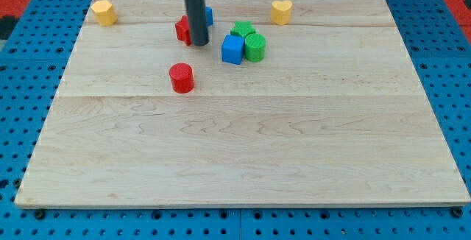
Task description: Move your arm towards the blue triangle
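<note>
The blue triangle (208,16) is mostly hidden behind my rod near the view's top; only a blue sliver shows to the rod's right. My tip (199,44) rests on the board just below that block and against the right side of a red block (182,29), whose shape is partly hidden. A blue cube (232,49) sits to the tip's right.
A green block (242,29) and a green cylinder (255,48) crowd the blue cube. A red cylinder (181,77) lies below the tip. Yellow blocks sit at the top left (104,12) and top right (281,11). The wooden board (243,159) ends in blue pegboard.
</note>
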Controlling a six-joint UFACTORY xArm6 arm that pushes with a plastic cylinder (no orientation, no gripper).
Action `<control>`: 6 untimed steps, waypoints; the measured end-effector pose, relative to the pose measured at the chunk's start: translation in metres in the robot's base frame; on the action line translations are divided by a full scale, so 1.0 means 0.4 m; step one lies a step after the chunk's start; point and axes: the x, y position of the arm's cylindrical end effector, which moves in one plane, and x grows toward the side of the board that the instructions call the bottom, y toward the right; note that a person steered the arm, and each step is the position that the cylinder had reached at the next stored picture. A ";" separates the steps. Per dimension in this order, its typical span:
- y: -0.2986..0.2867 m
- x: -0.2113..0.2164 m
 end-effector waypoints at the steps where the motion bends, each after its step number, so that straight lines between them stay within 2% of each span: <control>1: 0.024 -0.088; 2: 0.011 -0.217; 3: -0.073 -0.291; 5: -0.294 -0.287; 6: -0.281 -0.244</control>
